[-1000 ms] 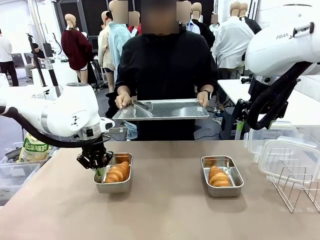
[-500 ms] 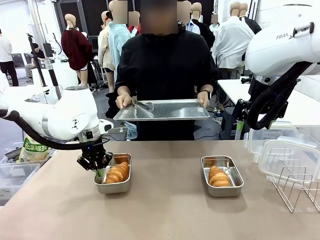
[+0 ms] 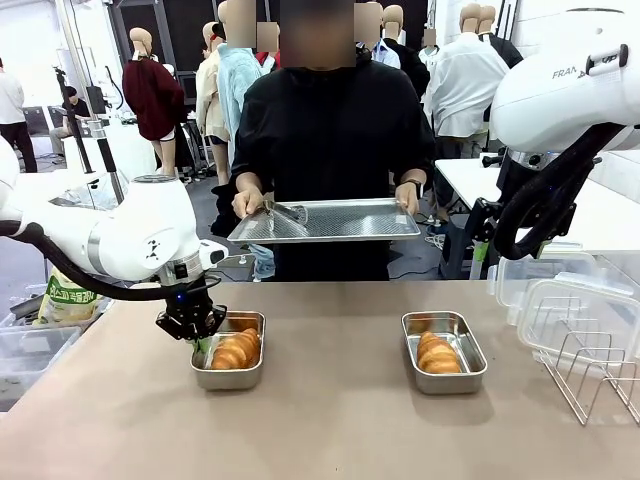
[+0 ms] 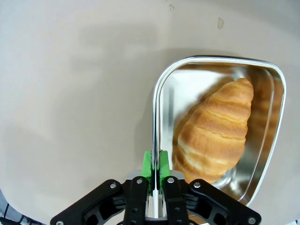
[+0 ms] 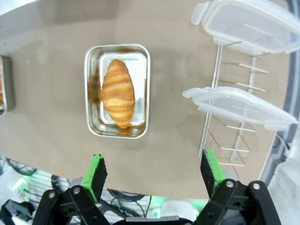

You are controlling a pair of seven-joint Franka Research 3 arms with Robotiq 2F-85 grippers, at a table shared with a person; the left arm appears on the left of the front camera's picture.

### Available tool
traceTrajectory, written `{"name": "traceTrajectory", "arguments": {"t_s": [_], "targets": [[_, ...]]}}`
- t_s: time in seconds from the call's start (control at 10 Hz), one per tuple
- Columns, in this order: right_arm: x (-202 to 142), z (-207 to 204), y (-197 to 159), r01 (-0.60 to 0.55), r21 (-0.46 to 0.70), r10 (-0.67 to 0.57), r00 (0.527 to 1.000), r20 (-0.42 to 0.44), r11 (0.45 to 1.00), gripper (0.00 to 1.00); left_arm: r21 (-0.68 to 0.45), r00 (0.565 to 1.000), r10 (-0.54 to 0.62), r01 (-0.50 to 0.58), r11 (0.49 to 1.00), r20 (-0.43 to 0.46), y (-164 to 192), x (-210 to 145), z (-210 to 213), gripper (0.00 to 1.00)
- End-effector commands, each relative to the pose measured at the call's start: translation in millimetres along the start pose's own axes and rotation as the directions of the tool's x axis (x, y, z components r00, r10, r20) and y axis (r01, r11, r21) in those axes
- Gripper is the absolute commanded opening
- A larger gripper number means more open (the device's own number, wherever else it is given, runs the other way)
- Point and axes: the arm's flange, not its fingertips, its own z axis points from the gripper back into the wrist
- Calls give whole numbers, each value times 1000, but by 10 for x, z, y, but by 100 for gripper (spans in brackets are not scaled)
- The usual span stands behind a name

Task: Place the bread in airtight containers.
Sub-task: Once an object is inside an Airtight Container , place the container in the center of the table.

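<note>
The left gripper [image 4: 154,161] pinches the side wall of the left pan [image 4: 155,108], its green pads closed to a sliver on the thin steel rim. One roll [image 4: 213,133] lies slantwise inside this pan, one tip near a far corner. The other roll [image 3: 437,352] sits in the right pan [image 3: 445,388], well apart on the table [image 3: 330,430]. The right gripper [image 5: 152,165] hangs high above that pan, jaws spread wide and empty. Both pans are uncovered: the clear lids [image 5: 234,107] rest on the rack [image 5: 216,65] beside the right pan. Across the table a person [image 3: 330,130] holds a perforated tray [image 3: 340,220].

The bread appears to be in place and the sealing is not yet done. The hold on the left pan is the likeliest weak spot. A pinch on one wall could tip the light pan if the arm rises, or drag it askew if the arm slides, and the glossy roll might spill out. The rim could also slip from the pads. A roll riding high might keep a lid from seating.
</note>
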Motion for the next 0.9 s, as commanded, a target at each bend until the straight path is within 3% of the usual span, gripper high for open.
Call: {"name": "traceTrajectory", "arguments": {"t_s": [0.0, 0.3, 0.8], "targets": [[-5, 2, 6, 0, -4, 0, 1000, 2, 1000, 100, 14, 1000, -10, 10, 1000, 12, -13, 63, 16, 46], [-5, 2, 6, 0, -4, 0, 1000, 2, 1000, 100, 29, 1000, 3, -4, 1000, 22, -1, 43, 67, 100], [-5, 2, 6, 0, -4, 0, 1000, 2, 1000, 100, 18, 999, -10, 9, 1000, 33, -6, 3, 238, 100]]}}
